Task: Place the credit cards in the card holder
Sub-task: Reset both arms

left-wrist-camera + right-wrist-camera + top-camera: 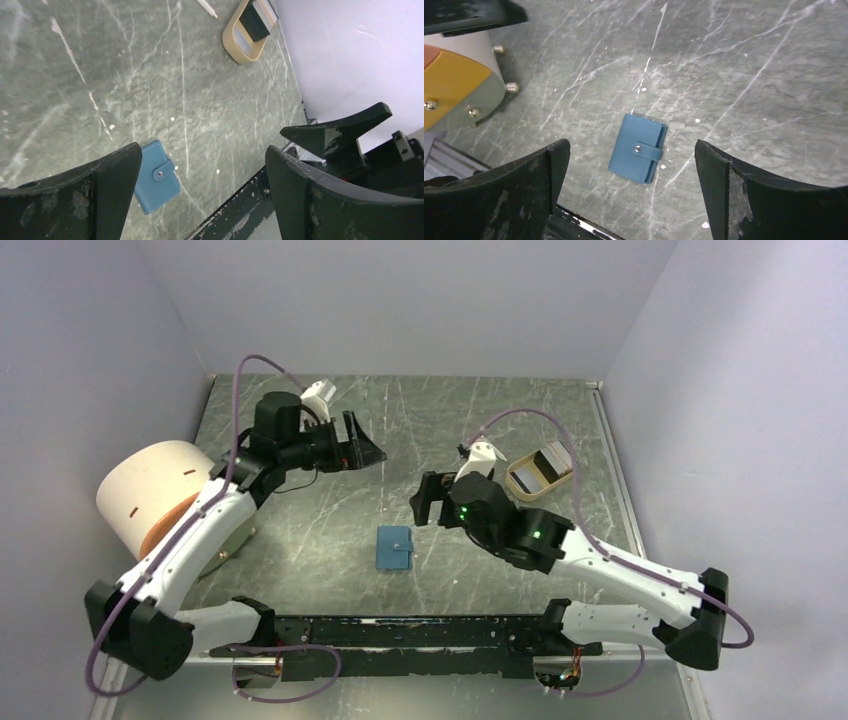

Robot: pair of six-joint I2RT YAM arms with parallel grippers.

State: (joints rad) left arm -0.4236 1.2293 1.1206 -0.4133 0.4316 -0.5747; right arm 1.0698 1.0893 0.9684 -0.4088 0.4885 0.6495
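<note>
Left gripper (202, 165) and right gripper (631, 150) hang wide, empty. The card holder (394, 548) lies snapped shut on desk (320, 510); credit cards (255, 22) seem to be in tan tray (520, 488). Opening step looks pending: unsnap first.

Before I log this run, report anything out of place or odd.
The card holder lies snapped shut on the table, while cards sit in the tan tray. Nothing looks spilled or broken.

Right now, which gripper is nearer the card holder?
Right. The right gripper hangs open just beyond the card holder, slightly to its right. The left gripper is farther back over the table, also open.
</note>
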